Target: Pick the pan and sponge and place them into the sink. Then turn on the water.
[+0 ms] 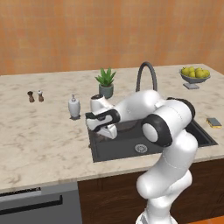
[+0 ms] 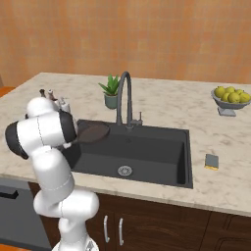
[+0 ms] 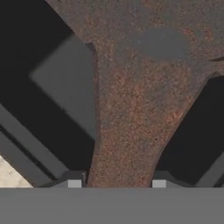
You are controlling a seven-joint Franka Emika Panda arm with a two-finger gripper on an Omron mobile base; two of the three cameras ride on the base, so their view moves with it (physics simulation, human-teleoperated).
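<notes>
Evidently the two-finger gripper (image 3: 116,183) is clenched on the handle of the small round rusty brown-black frying pan (image 2: 91,133), holding it level over the left end of the large dark grey rectangular sink (image 2: 162,162), probably ready for lowering. Its surface looks mottled and worn. Beside the basin's right rim, on the counter, lies the small yellow sponge (image 2: 212,162).

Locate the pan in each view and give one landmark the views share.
Left base view: hidden behind the arm; I can't make it out.
Right base view: the pan hangs over the sink's left end, beside the arm.
Hand view: the pan runs up from between the claw tips, over the dark basin.
Shared landmark: the faucet in both base views; the hand view shares the sink basin.
</notes>
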